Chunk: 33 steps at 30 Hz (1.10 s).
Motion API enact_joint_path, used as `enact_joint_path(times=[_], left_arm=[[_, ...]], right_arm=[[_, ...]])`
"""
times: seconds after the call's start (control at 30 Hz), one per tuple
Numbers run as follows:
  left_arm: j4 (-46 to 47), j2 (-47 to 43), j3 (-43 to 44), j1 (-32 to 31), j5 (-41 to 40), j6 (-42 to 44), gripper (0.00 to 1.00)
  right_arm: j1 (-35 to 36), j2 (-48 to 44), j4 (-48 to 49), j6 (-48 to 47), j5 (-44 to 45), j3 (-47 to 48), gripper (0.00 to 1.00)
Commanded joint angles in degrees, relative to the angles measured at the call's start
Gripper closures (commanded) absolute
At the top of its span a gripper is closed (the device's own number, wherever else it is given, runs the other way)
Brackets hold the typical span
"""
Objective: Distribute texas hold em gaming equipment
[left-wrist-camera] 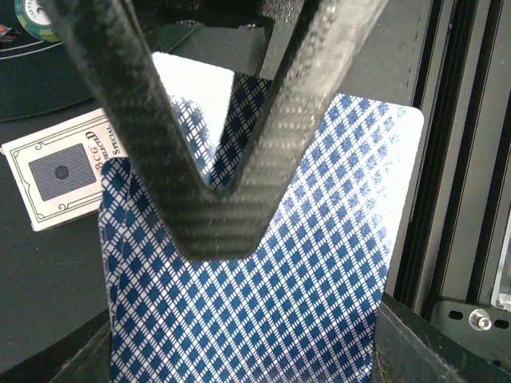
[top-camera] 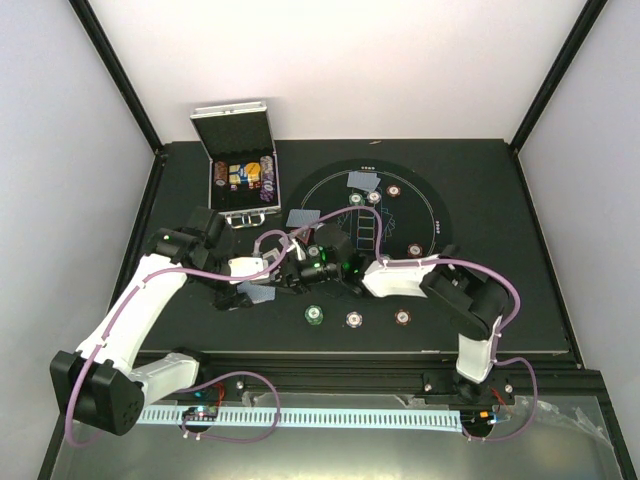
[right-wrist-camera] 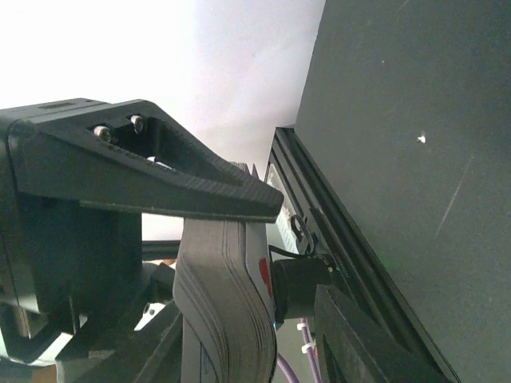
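Observation:
My left gripper is shut on a deck of cards with a blue diamond back, low over the table's near left part. In the left wrist view the deck fills the frame between the fingers. My right gripper is shut on a bent deck of cards, close to the right of the left gripper. Green, white and brown-red chips lie in a row near the front. More chips and cards lie on the mat.
The round black mat covers the table's middle back. An open silver case stands at the back left. A card box lies left of the held deck. The table's front rail is close to its right.

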Motion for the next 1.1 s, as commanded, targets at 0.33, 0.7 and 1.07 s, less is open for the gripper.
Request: enact_joint_path(times=[0.33, 0.7, 1.07], left_arm=[[-0.5, -1.0, 2.8, -0.1, 1.4, -0.3, 0.99], [-0.5, -0.7, 2.8, -0.1, 1.6, -0.3, 0.99], [-0.7, -0.7, 3.2, -0.1, 0.8, -0.3, 0.98]], right_arm=[[-1.6, -5.3, -3.0, -3.1, -0.9, -2.9, 0.43], [1.2, -2.1, -6.5, -5.4, -2.2, 1.2, 0.35], [-0.5, -3.5, -14.9, -11.5, -2.0, 1.9, 0.47]])
